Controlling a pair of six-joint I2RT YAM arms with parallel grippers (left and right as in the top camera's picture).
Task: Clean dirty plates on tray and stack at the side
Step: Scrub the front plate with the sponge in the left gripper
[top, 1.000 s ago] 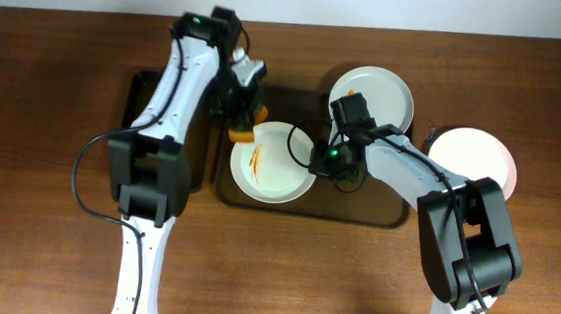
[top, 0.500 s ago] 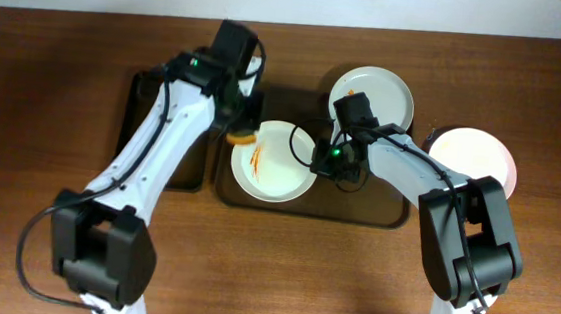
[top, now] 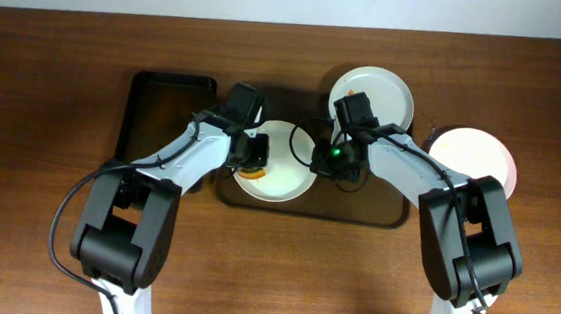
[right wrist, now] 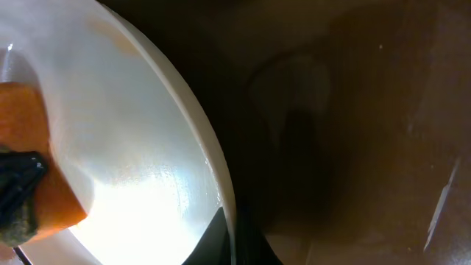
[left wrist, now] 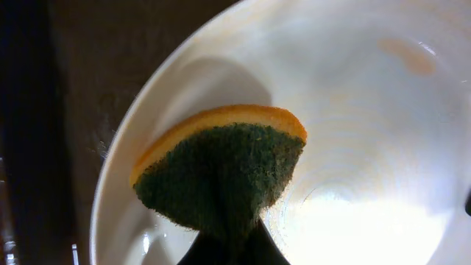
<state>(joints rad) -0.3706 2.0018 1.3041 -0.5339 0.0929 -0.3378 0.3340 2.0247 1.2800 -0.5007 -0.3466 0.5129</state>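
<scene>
A white plate (top: 282,160) lies on the brown tray (top: 307,207). My left gripper (top: 251,161) is shut on an orange sponge (top: 252,172) and presses it on the plate's left side. In the left wrist view the sponge's green scouring face (left wrist: 221,173) shows on the plate (left wrist: 353,118), with a faint orange smear (left wrist: 408,55) beyond it. My right gripper (top: 318,157) is shut on the plate's right rim, which runs between its fingers (right wrist: 228,239) in the right wrist view. The plate (right wrist: 125,125) and the sponge (right wrist: 40,199) also show there.
A second white plate (top: 373,92) sits at the tray's back right corner. A pink plate (top: 473,157) lies on the table right of the tray. A black tray (top: 167,113) lies to the left. The tray floor (right wrist: 346,125) shows dark brown.
My left arm has swung down and carried the sponge from the plate's back-left rim onto its left side. The orange streaks no longer show. The right gripper has stayed on the rim.
</scene>
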